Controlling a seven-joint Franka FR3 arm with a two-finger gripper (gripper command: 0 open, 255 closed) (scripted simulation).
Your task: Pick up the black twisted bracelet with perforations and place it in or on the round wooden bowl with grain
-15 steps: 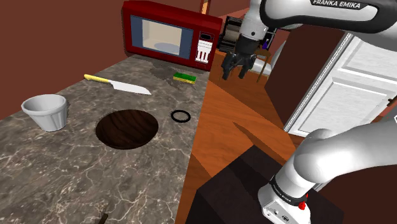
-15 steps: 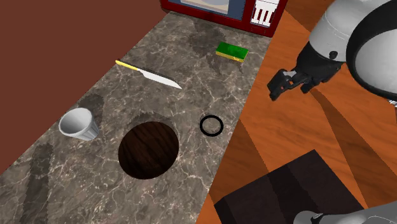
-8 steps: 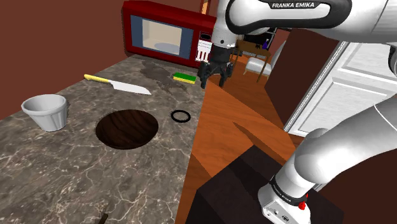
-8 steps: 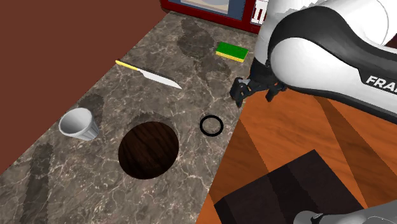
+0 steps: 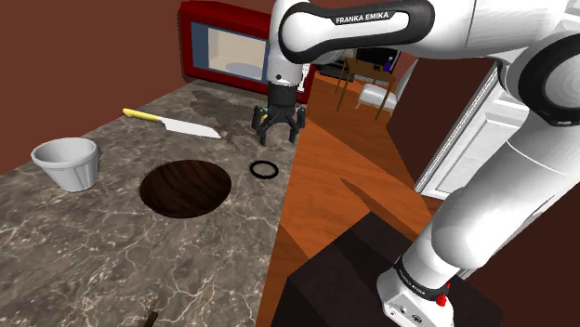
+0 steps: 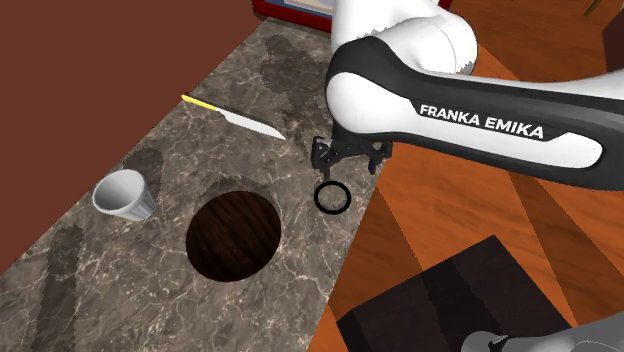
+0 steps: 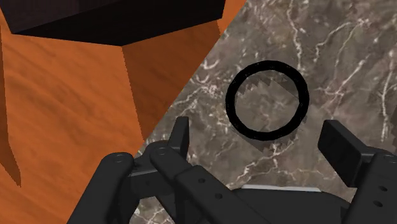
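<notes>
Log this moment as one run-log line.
phase: pre-grasp | gripper: open, above bracelet, no contact | bracelet: flat on counter near edge | bowl: empty | next: likely descend, close

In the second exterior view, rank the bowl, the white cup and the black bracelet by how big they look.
1. dark wooden bowl, largest
2. white cup
3. black bracelet, smallest

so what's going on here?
The Franka arm is going for the bracelet. The gripper hovers over the black bracelet, which lies flat on the marbled counter near its edge. The jaws are open and not touching it, so there is no grasp yet. The round dark wooden bowl sits on the counter beside the bracelet, and the placing step is not yet done.
</notes>
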